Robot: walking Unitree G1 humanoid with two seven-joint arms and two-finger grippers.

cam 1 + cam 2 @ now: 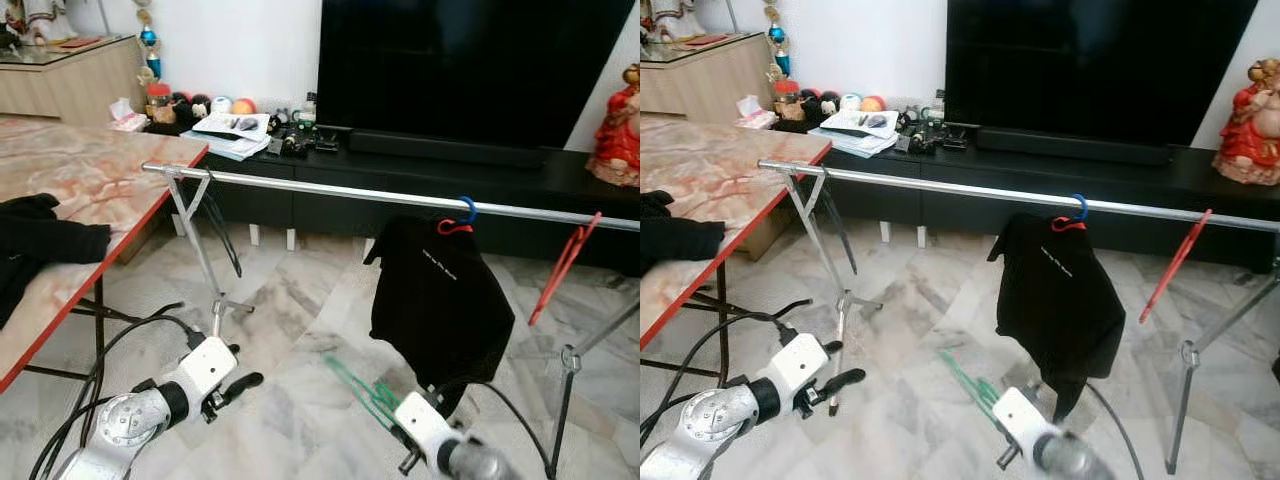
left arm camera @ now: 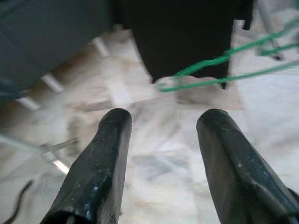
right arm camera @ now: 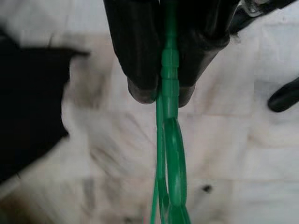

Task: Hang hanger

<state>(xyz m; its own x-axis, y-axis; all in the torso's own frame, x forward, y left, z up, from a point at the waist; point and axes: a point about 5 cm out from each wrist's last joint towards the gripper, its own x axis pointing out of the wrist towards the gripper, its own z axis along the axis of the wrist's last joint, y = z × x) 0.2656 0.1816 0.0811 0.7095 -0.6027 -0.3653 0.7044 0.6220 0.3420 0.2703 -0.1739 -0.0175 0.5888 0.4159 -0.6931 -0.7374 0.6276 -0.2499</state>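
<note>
While the right end effector [image 3: 168, 88] pinches the thin green plastic hanger [image 1: 362, 391] between its closed black fingers [image 3: 140, 51], the hanger juts out leftward and away from it, low over the pale marble floor [image 1: 300, 330] and well below the long silver metal rail [image 1: 330, 190]. That rail runs from left to right across the scene on crossed metal legs [image 1: 200, 250]. A black T-shirt [image 1: 440, 300] hangs from the rail on a red hanger with a blue hook [image 1: 466, 212], just beyond the right end effector. Farther right, an empty red hanger [image 1: 563, 265] dangles from the rail, tilted.

The left end effector [image 2: 163, 154] hovers low at the near left, its two black fingers [image 2: 100, 168] spread apart and gripping nothing; past them the green hanger and the shirt's dark hem appear.

At the left, a marble-patterned surface with a red edge [image 1: 100, 190] carries a crumpled black garment [image 1: 40, 245]. Along the far wall, a low black cabinet [image 1: 400, 175] holds a large dark television [image 1: 470, 70], papers, small clutter and a red figurine [image 1: 618, 130].
</note>
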